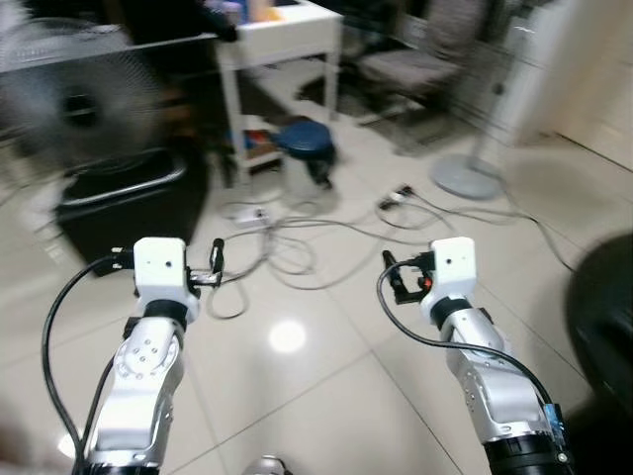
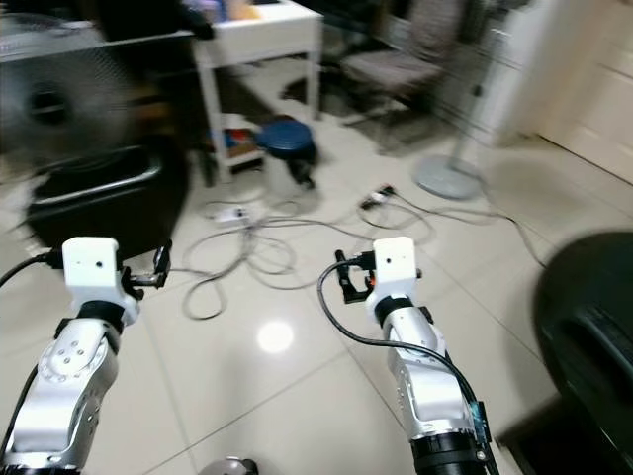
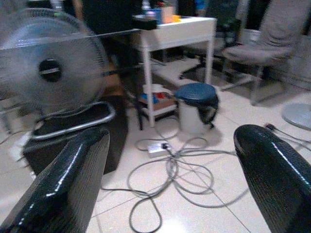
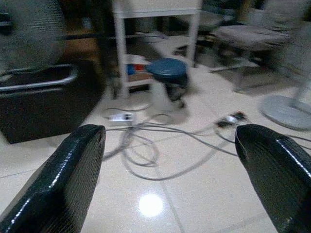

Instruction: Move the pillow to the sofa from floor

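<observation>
Since I can make out no pillow among the blurred shapes ahead, I'm searching. Both the left gripper (image 3: 170, 194) and right gripper (image 4: 167, 189) are raised empty over the tiled floor (image 1: 326, 396), fingers spread wide apart. My worry is the tangle of cables (image 1: 297, 242) just ahead: walking on could snag a foot. Beyond stands a lidded bin (image 1: 307, 148), contents hidden, beside a white surface (image 1: 287, 40) with blurred items on top.
</observation>
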